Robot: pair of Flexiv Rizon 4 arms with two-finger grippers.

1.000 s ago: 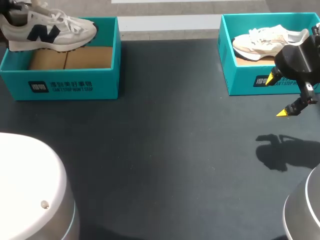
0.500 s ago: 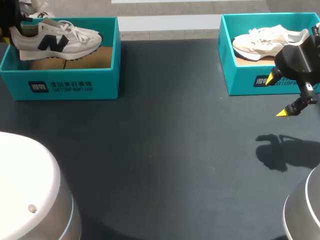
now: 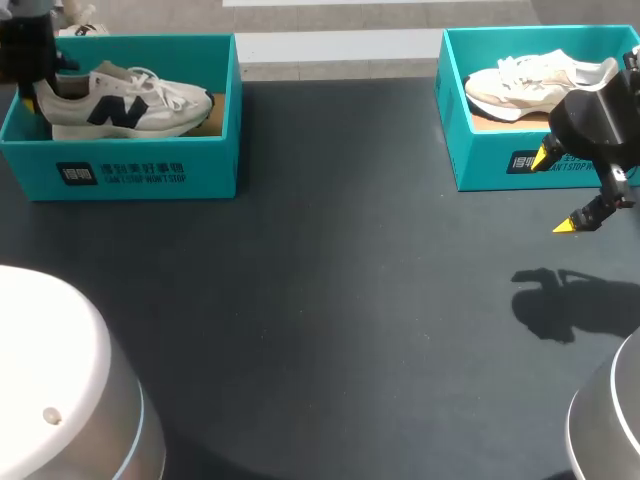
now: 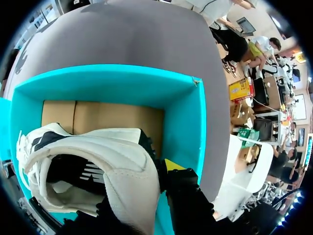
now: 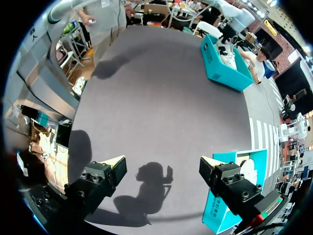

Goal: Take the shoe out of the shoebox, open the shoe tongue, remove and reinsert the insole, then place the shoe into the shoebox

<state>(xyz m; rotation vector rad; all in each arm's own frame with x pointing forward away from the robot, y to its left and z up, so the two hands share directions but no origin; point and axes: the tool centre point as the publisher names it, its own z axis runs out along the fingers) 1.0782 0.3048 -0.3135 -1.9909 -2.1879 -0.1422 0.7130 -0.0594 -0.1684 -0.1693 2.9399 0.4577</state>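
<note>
Two teal boxes sit on a dark table (image 3: 330,300) from above, one shoe in each; the left box (image 3: 120,175) holds the shoe (image 3: 130,105) with a dark logo, the right box (image 3: 500,165) a pale shoe (image 3: 535,85); left gripper (image 3: 40,95) at the shoe's heel; right gripper (image 3: 555,190) hangs before the right box, fingers spread.

Left wrist: gripper (image 4: 146,196) clamps the shoe's (image 4: 98,161) heel, low in the left box (image 4: 181,127) over its cardboard (image 4: 107,117) floor.

Right wrist: gripper (image 5: 164,178) wide apart, holding nothing, above bare table (image 5: 156,98); right box (image 5: 220,210) beside one finger.
</note>
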